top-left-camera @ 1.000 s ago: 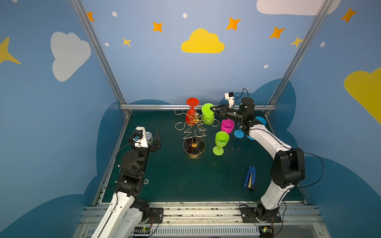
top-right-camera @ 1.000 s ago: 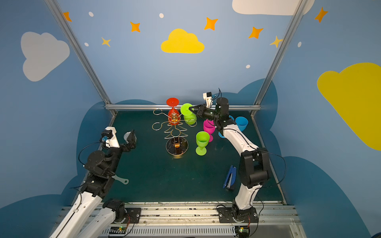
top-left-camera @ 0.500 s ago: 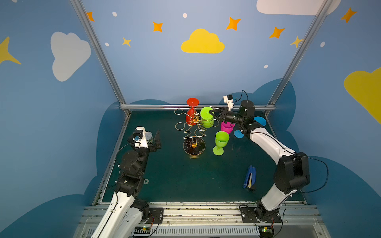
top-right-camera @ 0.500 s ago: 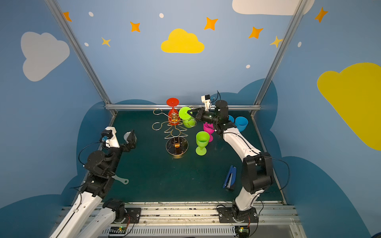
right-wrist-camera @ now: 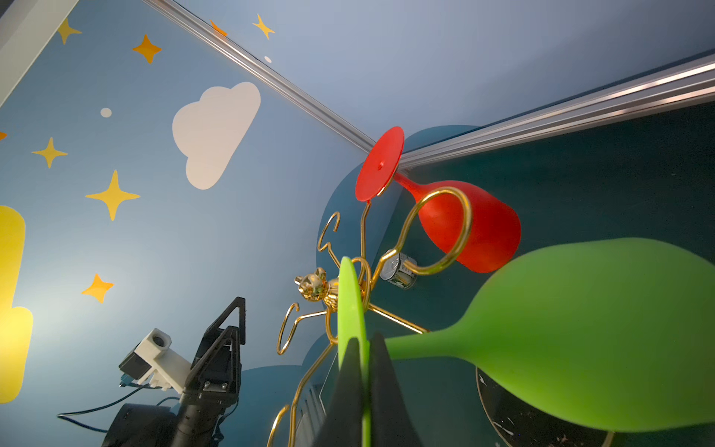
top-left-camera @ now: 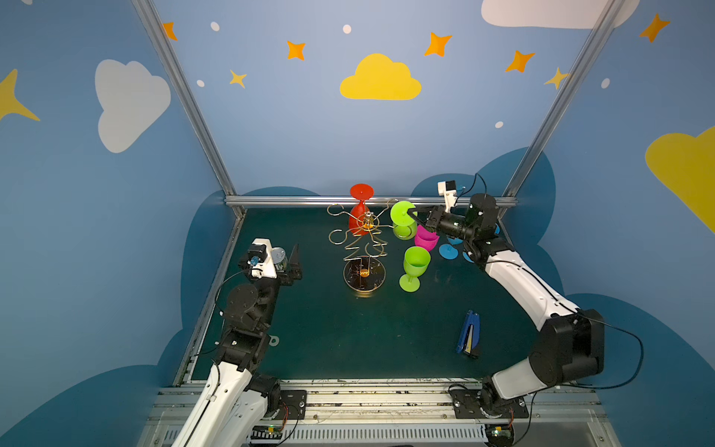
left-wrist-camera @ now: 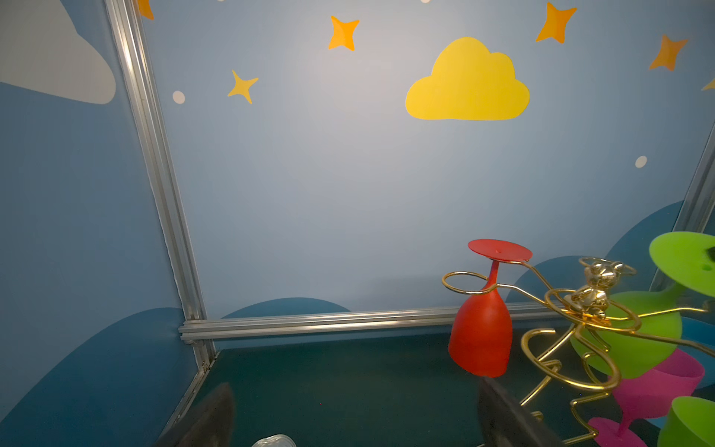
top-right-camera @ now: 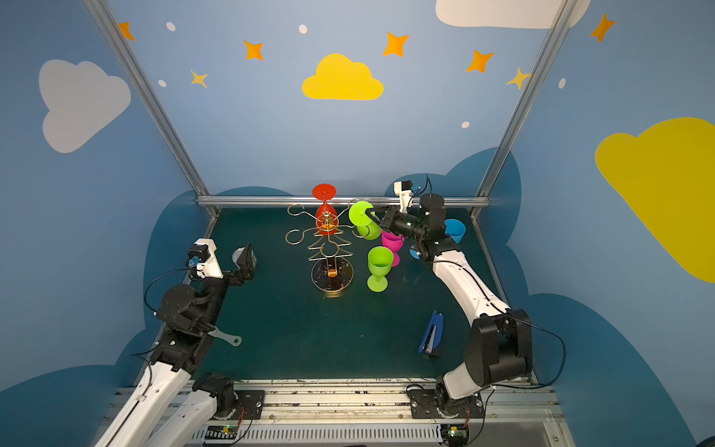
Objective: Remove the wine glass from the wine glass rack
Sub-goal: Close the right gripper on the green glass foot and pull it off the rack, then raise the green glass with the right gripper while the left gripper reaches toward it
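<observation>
My right pincer (top-left-camera: 413, 213) grips the green glass (top-left-camera: 403, 228) by its foot, beside the rack (top-left-camera: 363, 232). My left pincer (top-left-camera: 287, 257) gapes, well apart.

Partly out of your sight
The right arm (top-right-camera: 460, 278) hides part of the blue cup (top-right-camera: 455, 231) far right; the fingers (left-wrist-camera: 212, 418) of the left gripper (left-wrist-camera: 356, 389) show only as dark blurs.

I work in a robot lab cell — aluminium frame bars (top-left-camera: 371, 201) box in blue walls (top-left-camera: 309, 147) printed with clouds (top-left-camera: 380, 79) and stars (top-left-camera: 296, 50), and my arms (top-left-camera: 518, 278) are bolted to a metal rail (top-left-camera: 379, 398) edging a dark green mat (top-left-camera: 348, 340).
</observation>
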{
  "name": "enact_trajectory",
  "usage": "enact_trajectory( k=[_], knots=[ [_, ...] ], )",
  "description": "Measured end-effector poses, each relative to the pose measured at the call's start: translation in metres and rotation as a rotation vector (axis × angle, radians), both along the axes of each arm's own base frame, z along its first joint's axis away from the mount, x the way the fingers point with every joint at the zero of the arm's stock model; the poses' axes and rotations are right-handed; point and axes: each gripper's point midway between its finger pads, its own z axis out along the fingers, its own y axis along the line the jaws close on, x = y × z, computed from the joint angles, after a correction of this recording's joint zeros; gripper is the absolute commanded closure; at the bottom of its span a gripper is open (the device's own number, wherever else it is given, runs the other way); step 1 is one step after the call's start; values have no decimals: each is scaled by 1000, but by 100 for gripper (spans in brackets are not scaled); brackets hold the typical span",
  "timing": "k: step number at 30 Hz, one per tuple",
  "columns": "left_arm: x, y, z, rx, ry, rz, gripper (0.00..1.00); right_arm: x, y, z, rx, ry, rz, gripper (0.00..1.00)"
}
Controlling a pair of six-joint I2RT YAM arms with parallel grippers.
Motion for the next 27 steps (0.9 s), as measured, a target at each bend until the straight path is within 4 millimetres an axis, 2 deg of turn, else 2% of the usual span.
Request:
enact_trajectory(
  k=[4,9,12,15,19,27],
  knots=[
    [-7,-1,8,-17,-28,-21,7,-18,-18,12,-25,-42,-51,100],
    [-22,-15,20,-73,-38,-130,12,-58,-37,47,-73,-178,-99,100],
    [-33,-30,40,-128,-44,-243,14,-84,-45,71,-99,-289,-115,100],
    [-44,-52,62,-186,-47,-393,17,-107,-49,88,-125,-386,-112,100],
    [-47,-89,76,-258,16,-635,23,-130,-40,95,-163,-485,-57,100],
    [-35,-154,68,-385,258,-1033,35,-176,2,86,-216,-583,166,100]
  ],
)
